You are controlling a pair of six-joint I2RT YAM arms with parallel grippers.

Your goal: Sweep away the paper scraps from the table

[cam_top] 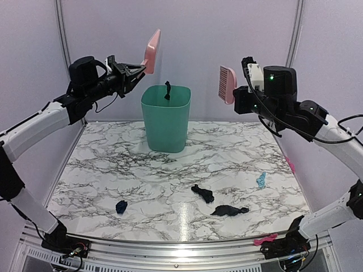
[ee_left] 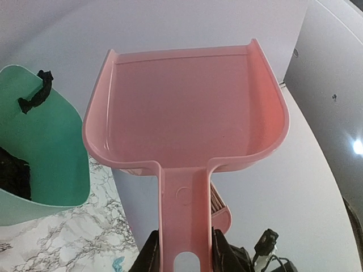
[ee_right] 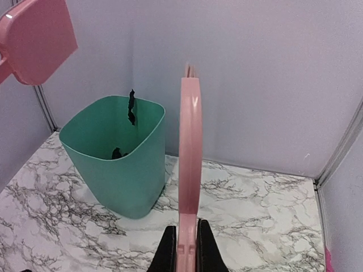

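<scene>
Paper scraps lie on the marble table: a black one, a long black one, a dark navy one and a light-blue one. Another black scrap hangs on the rim of the green bin, and more lie inside it. My left gripper is shut on the handle of the pink dustpan, held high left of the bin. My right gripper is shut on the pink brush, held high right of the bin.
The green bin stands at the back middle of the table. A pink object lies on the front rail near the right arm's base. Another pink bit shows at the right edge. Grey walls close in the back and sides.
</scene>
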